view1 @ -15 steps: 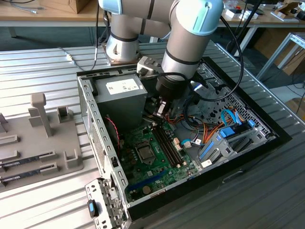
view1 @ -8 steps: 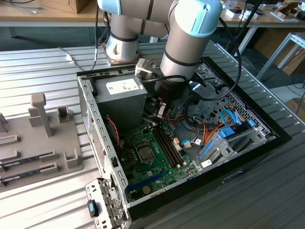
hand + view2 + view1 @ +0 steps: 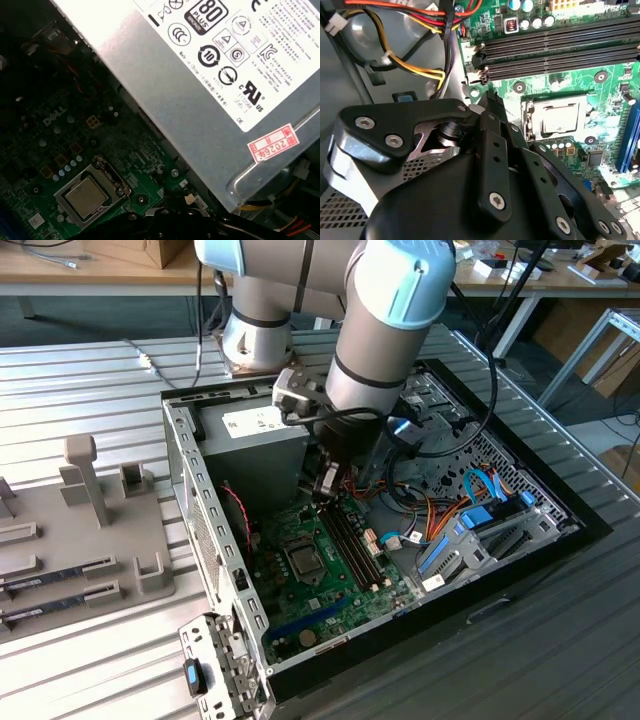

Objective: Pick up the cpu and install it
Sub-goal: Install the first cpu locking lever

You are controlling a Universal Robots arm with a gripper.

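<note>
The cpu [image 3: 560, 120] lies flat in its socket [image 3: 530, 107] on the green motherboard [image 3: 612, 75] — a square, matte silvery lid framed by shiny metal. Seating looks done; whether the frame is latched, I cannot tell. The black, angular pincer [image 3: 491, 97] is closed on something thin, poised beside the socket, near the long dark memory slots [image 3: 560, 45].

The cpu [image 3: 560, 120] lies in its socket [image 3: 530, 120] on the motherboard [image 3: 580, 82].
</note>
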